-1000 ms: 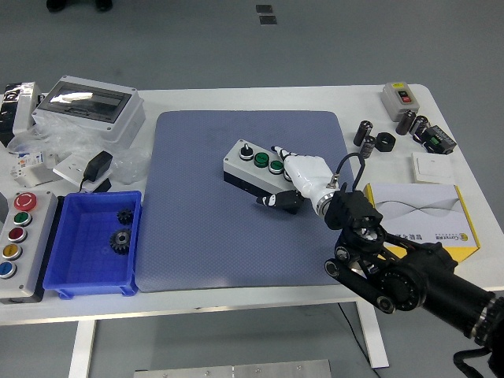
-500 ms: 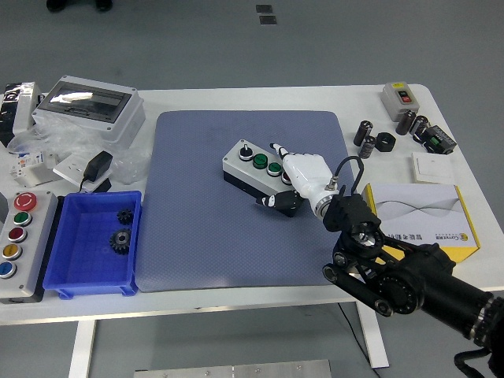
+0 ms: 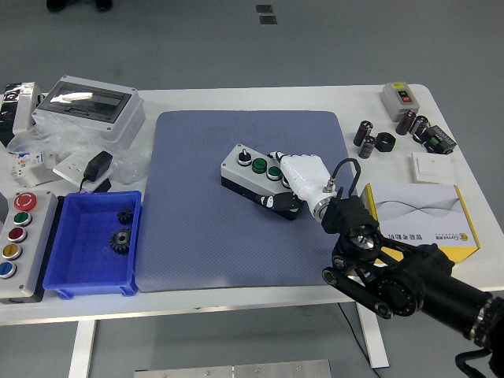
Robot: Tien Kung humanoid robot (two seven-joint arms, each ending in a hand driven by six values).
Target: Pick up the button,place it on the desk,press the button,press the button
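The grey button box (image 3: 253, 171), with a black knob and two green buttons on top, lies on the blue-grey mat (image 3: 236, 236) near its middle. The right hand (image 3: 298, 179), white, lies against the box's right end with fingers curled around it. The mat covers the middle of a white table (image 3: 260, 97); beyond it is bare grey floor (image 3: 197, 43).

High head view over table (image 3: 236, 98).

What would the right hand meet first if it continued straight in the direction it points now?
Probably the button box: the right hand points up-left and already rests at the box's right end, seemingly over the button there.
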